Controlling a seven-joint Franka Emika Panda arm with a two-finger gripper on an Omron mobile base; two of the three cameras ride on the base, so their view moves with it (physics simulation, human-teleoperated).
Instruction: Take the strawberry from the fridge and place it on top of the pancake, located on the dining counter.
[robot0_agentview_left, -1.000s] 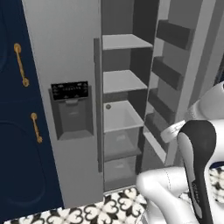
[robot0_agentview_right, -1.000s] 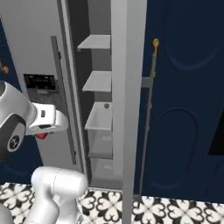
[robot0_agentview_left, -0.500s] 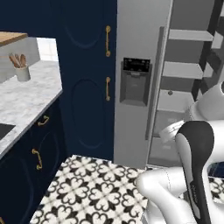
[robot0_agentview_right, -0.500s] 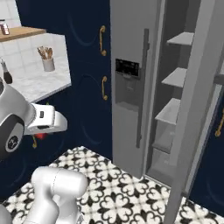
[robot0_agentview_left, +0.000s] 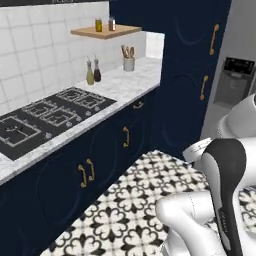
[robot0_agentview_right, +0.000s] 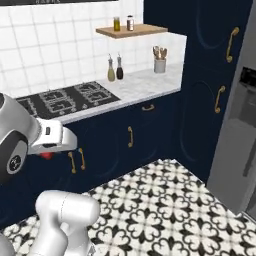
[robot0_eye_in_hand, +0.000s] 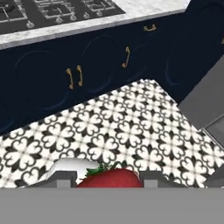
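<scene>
- Between the gripper (robot0_eye_in_hand: 109, 179) tips, low in the hand view: the strawberry (robot0_eye_in_hand: 110, 178), red with green leaves on top, clamped by the jaws; in the right base view you see a spot of red under the white hand.
- Change since a second ago: both base views have swung off the open shelves of the fridge (robot0_agentview_right: 239, 125) to the cooking counter (robot0_agentview_left: 120, 85). The camera has moved, not the things. Judgement: pick-up is done and you are in transit.
- Fridge now: at the right edge, dispenser side showing.
- Pancake, dining counter: not yet reached.
- Surroundings: black hob (robot0_agentview_left: 47, 112), two bottles (robot0_agentview_left: 93, 72), utensil pot (robot0_agentview_left: 129, 62), wooden shelf (robot0_agentview_left: 105, 31) with jars, navy cabinets (robot0_agentview_right: 135, 135), patterned floor (robot0_eye_in_hand: 131, 131).
- Obstructions: none near the hand; the floor lies open.
</scene>
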